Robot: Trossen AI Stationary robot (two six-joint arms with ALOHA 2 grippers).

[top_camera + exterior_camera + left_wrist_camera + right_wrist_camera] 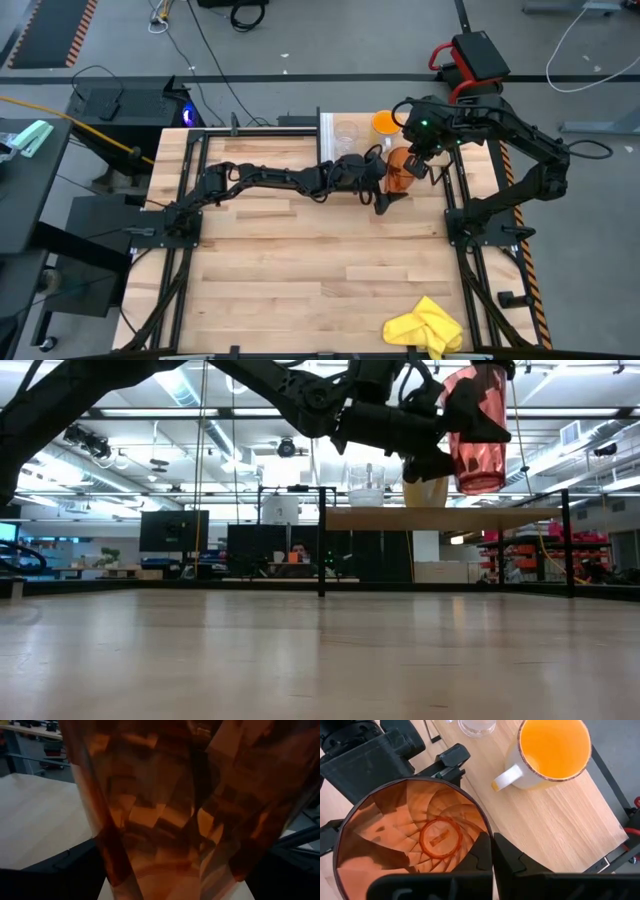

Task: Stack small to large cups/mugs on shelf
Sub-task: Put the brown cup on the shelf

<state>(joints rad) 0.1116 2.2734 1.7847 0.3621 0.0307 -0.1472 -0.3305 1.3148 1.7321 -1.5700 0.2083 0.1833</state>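
Observation:
The amber tumbler hangs upright in the air, its base just above the shelf. My right gripper is shut on its rim from above. My left gripper reaches in level from the table's left, open, with a finger on either side of the tumbler's body. The orange mug with its pale handle and the clear glass cup stand on their bases on the shelf board, just beyond the tumbler. My right gripper pinches the tumbler's wall at the rim, one finger inside the tumbler and one outside, coming from above and slanting down. The tumbler hangs upright below the fingers, clear of shelf and table. My left gripper's fingers flank the tumbler's body; whether they touch it I cannot tell.
A yellow cloth lies near the table's front right corner. Black frame rails run along the table's sides, and a black post carries the shelf's end. The wide wooden tabletop lies in front of the shelf.

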